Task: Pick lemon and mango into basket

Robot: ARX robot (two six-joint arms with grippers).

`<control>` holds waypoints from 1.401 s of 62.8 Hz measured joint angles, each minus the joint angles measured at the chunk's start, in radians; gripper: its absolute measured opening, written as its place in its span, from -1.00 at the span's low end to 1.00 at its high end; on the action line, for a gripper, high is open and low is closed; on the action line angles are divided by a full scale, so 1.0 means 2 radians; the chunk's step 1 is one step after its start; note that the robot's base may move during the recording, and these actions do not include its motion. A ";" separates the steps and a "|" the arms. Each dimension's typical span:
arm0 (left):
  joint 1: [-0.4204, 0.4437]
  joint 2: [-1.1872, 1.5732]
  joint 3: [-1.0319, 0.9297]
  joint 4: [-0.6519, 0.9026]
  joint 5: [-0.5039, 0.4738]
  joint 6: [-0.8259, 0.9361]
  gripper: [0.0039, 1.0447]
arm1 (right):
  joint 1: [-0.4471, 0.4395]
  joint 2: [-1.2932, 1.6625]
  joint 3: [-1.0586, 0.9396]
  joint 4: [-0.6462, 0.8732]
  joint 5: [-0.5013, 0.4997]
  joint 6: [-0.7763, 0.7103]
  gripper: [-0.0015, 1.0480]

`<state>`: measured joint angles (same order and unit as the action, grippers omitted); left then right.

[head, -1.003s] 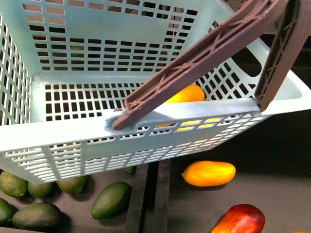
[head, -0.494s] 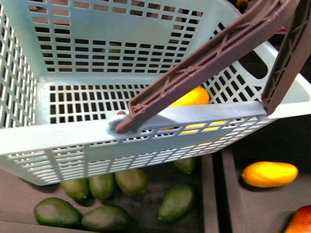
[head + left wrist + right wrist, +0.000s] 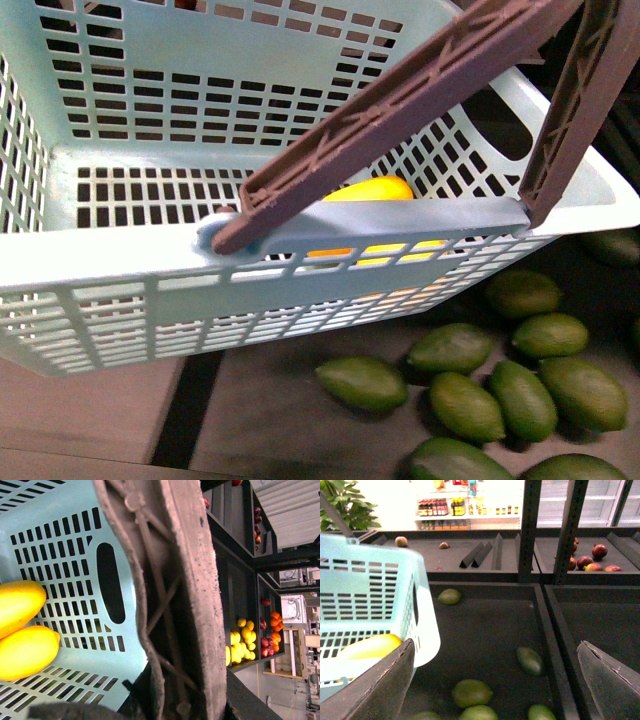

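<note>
Lemon: lemon (image 3: 25,651) lies on the basket floor, touching the mango.
Mango: mango (image 3: 17,605) is inside too, right beside it; the front view shows only a yellow patch behind the near wall.
Basket: basket (image 3: 120,270) hangs tilted above the avocados (image 3: 470,380).
Progress: both fruits look delivered, so little seems left.
Left gripper: out of sight; its camera hugs the brown handle (image 3: 170,595), so it is closed on it, holding the basket.
Right gripper: right gripper (image 3: 495,680) spread wide, empty, above the avocado bin.
</note>
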<state>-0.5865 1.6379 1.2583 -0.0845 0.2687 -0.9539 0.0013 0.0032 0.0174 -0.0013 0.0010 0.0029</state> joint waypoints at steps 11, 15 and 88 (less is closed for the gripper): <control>0.000 0.000 0.000 0.000 -0.003 0.002 -0.78 | 0.000 0.000 0.000 0.000 0.001 0.000 0.83; 0.000 0.000 0.000 0.000 -0.003 0.003 -0.78 | 0.000 0.000 0.000 0.000 0.000 0.000 0.83; 0.099 0.302 0.176 0.147 -0.197 -0.216 -0.81 | -0.001 0.000 0.000 0.000 0.000 0.000 0.83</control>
<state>-0.3893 2.2414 1.6108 0.2104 -0.1249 -1.3865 -0.0002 0.0036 0.0170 -0.0017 0.0002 0.0029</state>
